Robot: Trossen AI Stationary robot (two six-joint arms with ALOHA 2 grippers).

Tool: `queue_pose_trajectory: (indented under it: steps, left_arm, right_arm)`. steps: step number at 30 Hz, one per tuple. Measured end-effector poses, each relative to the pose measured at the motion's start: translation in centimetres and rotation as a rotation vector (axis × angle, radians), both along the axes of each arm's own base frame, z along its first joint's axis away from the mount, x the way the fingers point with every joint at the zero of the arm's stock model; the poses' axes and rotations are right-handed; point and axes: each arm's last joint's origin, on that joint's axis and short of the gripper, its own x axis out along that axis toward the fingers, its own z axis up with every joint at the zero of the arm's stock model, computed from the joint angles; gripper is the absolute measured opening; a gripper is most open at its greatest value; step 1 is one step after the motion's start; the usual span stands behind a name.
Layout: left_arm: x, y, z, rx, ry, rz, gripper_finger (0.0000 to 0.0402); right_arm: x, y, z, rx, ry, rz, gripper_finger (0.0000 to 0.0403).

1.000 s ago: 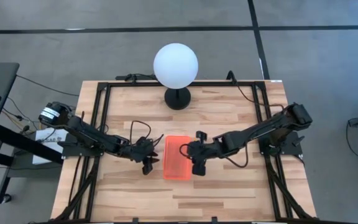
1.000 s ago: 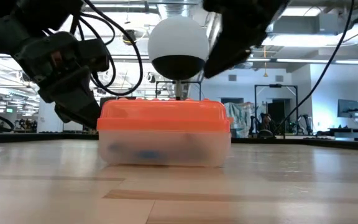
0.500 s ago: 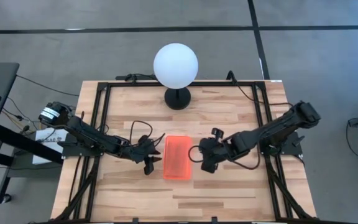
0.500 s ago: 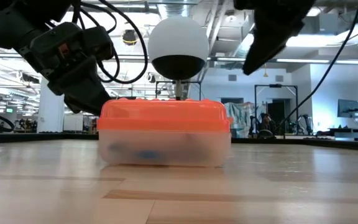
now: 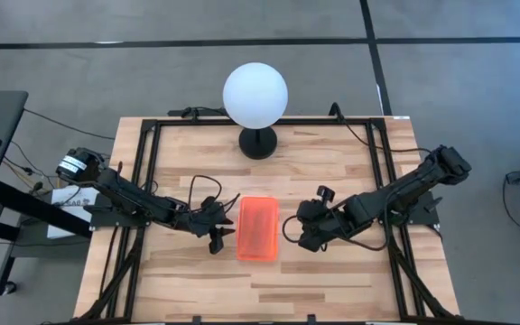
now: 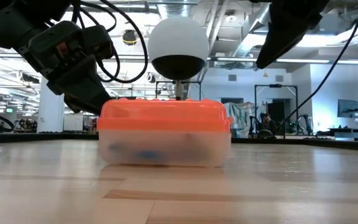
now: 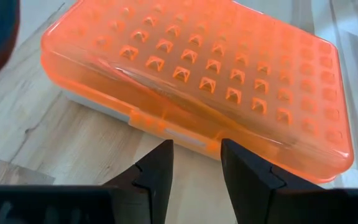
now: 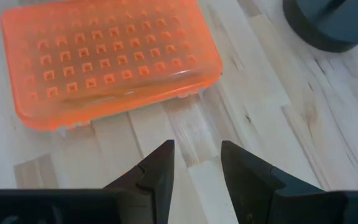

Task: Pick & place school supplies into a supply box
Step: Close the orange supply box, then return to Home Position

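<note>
At the centre of the wooden desk (image 5: 332,271) lies the supply box (image 5: 258,227), a clear plastic case with its orange lid (image 7: 204,74) closed. In the high view its long axis runs from the far side of the desk toward the near side. Through the clear wall in the low view, blurred shapes show inside, one of them blue; the individual items cannot be told apart.

The left gripper (image 5: 218,236) is positioned just beside the box on its left side. In the left wrist view its two fingers (image 7: 157,177) stand apart with a gap between them, pointing at the long edge of the lid and holding nothing. Whether the fingers touch the box cannot be determined.

The right gripper (image 5: 303,236) is positioned on the right side of the box, apart from it, with bare desk visible between the two. In the right wrist view its fingers (image 8: 157,177) stand apart and hold nothing.

A white globe lamp (image 5: 255,94) on a black round base (image 5: 258,143) stands at the far edge of the desk, behind the box. Black frame rails (image 5: 147,162) run along the desk sides.
</note>
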Motion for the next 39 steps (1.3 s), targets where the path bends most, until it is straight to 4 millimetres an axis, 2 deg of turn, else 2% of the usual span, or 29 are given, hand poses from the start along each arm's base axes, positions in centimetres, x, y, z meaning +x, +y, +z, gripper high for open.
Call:
queue_pose_trajectory:
  steps: [7,14,19,24,31,36,39]
  left_arm:
    - [0.0,-0.1,0.0,0.013,-0.002,-0.015,0.0129]
    - [-0.4,-1.3,-0.7,0.106,0.039,-0.147,0.0129]
    - [0.4,-1.7,-2.2,0.138,0.042,-0.172,0.0129]
    - [1.6,-2.2,-2.4,0.139,0.038,-0.173,0.0129]
    - [1.6,-2.2,-2.5,0.139,0.045,-0.171,0.0129]
    - [0.7,-1.7,-3.1,0.13,0.164,-0.132,0.0129]
    - [0.0,-0.9,-2.0,0.098,0.212,-0.106,0.0129]
  right_arm:
    - [-0.1,0.0,0.0,-0.015,-0.003,-0.002,0.0126]
    - [-0.2,0.3,0.0,-0.019,-0.006,0.005,0.0126]
    - [-0.3,0.6,0.0,-0.017,-0.007,0.013,0.0126]
    - [-0.4,0.9,0.0,-0.008,-0.012,0.009,0.0126]
    - [-0.7,1.4,0.0,-0.004,-0.009,0.017,0.0119]
    - [-1.3,1.5,-0.2,-0.007,0.022,-0.002,0.0118]
    - [-1.6,1.7,0.3,0.007,0.003,0.013,0.0118]
